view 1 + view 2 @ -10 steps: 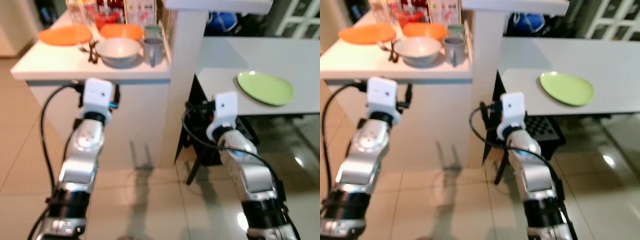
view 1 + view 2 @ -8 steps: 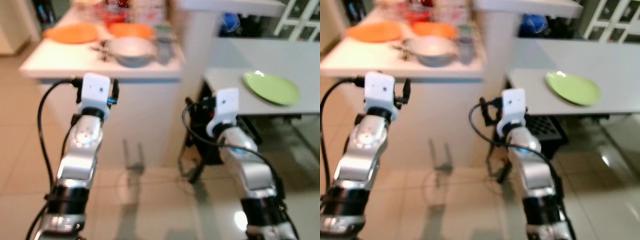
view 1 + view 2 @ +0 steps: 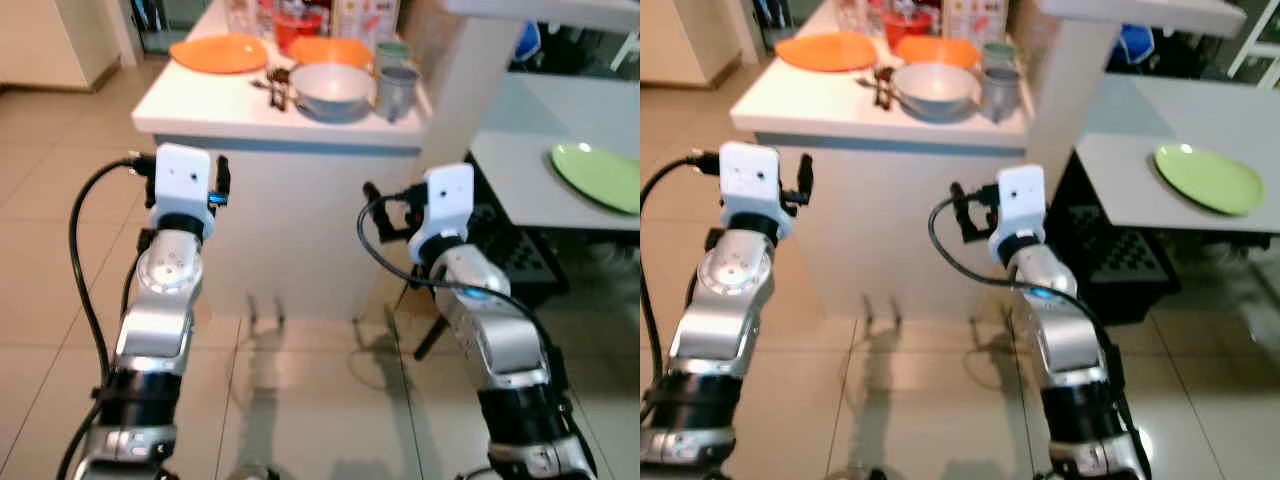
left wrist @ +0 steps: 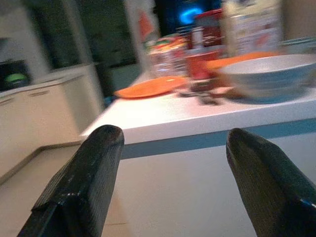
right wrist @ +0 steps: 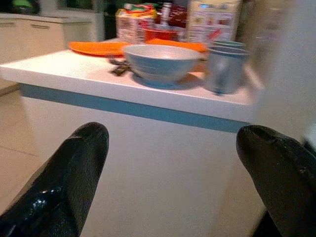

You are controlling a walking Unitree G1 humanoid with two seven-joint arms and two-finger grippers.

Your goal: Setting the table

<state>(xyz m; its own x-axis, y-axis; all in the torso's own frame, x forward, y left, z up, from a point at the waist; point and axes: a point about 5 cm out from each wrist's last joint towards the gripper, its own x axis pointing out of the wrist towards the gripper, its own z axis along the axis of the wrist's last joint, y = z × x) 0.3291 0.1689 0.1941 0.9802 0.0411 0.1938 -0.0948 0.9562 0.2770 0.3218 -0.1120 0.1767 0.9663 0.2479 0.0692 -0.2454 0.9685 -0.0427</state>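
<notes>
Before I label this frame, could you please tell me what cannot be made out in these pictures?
- Cutlery beside the grey bowl, left eye view: too small to count pieces.
- Green plate, left eye view: cut off by the right edge.
- Packages behind the bowl, left wrist view: blurred, labels unreadable.
- Items under the grey table, right eye view: hidden by the right arm and shadow.

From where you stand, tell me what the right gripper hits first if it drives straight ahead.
Probably the white front of the counter: the right gripper, fingers open, points below the countertop edge, under the bowl. Depth is unclear.
</notes>
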